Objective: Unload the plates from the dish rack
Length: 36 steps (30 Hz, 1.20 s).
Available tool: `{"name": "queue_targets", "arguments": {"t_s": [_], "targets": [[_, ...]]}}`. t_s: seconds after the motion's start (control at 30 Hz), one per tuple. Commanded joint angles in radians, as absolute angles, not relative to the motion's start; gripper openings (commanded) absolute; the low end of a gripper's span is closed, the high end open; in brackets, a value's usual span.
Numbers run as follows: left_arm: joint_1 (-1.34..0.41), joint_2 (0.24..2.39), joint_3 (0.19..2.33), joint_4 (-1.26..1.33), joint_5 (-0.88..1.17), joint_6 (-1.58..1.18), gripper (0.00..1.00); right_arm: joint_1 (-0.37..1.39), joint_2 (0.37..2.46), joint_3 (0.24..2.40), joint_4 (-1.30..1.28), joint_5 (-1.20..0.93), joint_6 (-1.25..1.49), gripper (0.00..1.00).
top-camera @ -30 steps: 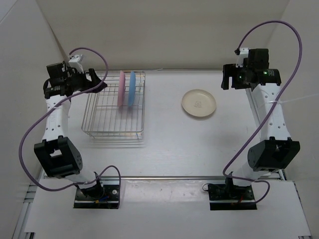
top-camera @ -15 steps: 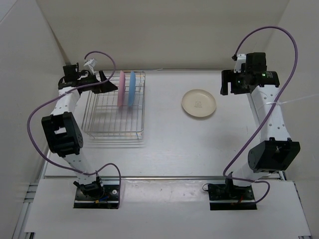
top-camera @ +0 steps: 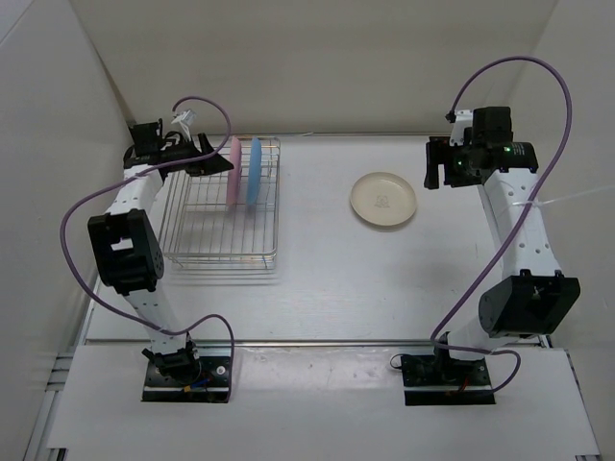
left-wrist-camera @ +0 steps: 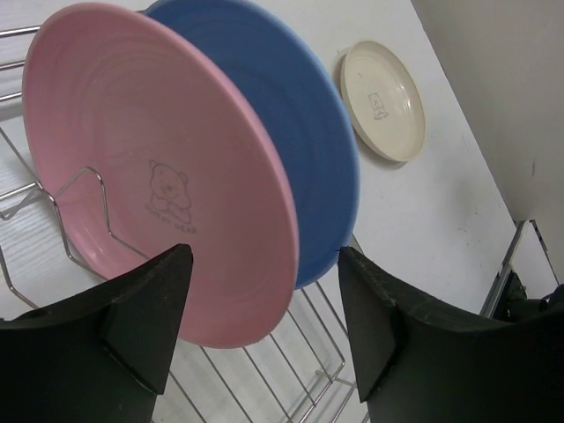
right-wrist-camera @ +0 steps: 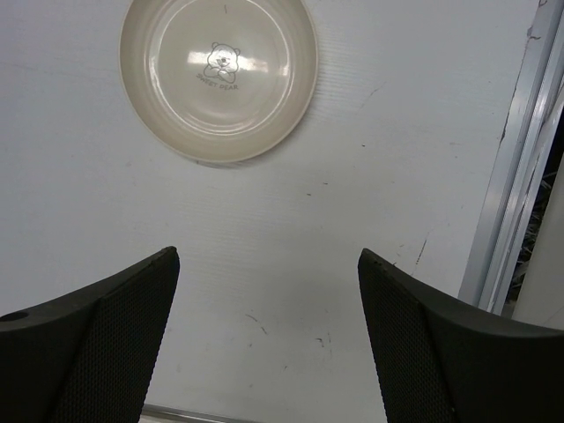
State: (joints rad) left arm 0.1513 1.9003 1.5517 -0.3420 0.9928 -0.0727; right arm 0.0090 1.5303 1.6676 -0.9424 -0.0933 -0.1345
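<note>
rack (top-camera: pixel 207 226): pink plate (top-camera: pixel 233 171), blue plate (top-camera: pixel 255 171) upright; cream plate (top-camera: pixel 383 200) on table (top-camera: pixel 317 279)

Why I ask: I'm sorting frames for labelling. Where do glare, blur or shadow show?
Right wrist: white glare patches on the cream plate beside its bear print; the right end effector is dark and soft. Left wrist: pink plate sharp, print legible; left end effector nearly black. Top external: even light, faint shadow along the near edge of the dish rack.
</note>
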Motion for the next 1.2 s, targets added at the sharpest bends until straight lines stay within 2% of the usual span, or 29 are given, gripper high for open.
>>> {"name": "queue_targets", "arguments": {"t_s": [0.0,0.07,0.13,0.33,0.63,0.67,0.83,0.87,0.9,0.93,1.0,1.17], "targets": [[0.153,1.902,1.577,-0.313,1.002,-0.080,0.76,0.012,1.488,1.661,-0.925,-0.107,-0.130,0.85],[0.153,1.913,1.577,-0.299,1.002,-0.091,0.76,0.012,1.479,1.651,-0.925,-0.107,-0.130,0.85],[0.153,1.922,1.577,-0.290,1.014,-0.115,0.67,0.012,1.479,1.651,-0.925,-0.118,-0.130,0.85],[0.144,1.940,1.595,-0.290,1.023,-0.115,0.55,0.012,1.479,1.641,-0.925,-0.106,-0.130,0.85],[0.135,1.951,1.605,-0.299,1.032,-0.124,0.52,0.012,1.488,1.641,-0.916,-0.088,-0.130,0.85],[0.135,1.951,1.605,-0.299,1.032,-0.124,0.43,0.012,1.488,1.641,-0.916,-0.087,-0.130,0.85],[0.135,1.960,1.605,-0.310,1.032,-0.124,0.34,0.012,1.488,1.641,-0.916,-0.087,-0.130,0.85],[0.135,1.960,1.605,-0.310,1.032,-0.124,0.30,0.012,1.488,1.641,-0.916,-0.087,-0.130,0.85],[0.135,1.960,1.605,-0.310,1.032,-0.124,0.20,0.012,1.488,1.641,-0.916,-0.087,-0.130,0.85],[0.135,1.960,1.614,-0.320,1.032,-0.124,0.20,0.012,1.488,1.641,-0.916,-0.087,-0.130,0.85],[0.135,1.960,1.614,-0.321,1.032,-0.124,0.11,0.012,1.488,1.641,-0.916,-0.087,-0.130,0.85],[0.135,1.950,1.623,-0.334,1.032,-0.124,0.11,0.012,1.488,1.632,-0.916,-0.087,-0.130,0.85]]}}
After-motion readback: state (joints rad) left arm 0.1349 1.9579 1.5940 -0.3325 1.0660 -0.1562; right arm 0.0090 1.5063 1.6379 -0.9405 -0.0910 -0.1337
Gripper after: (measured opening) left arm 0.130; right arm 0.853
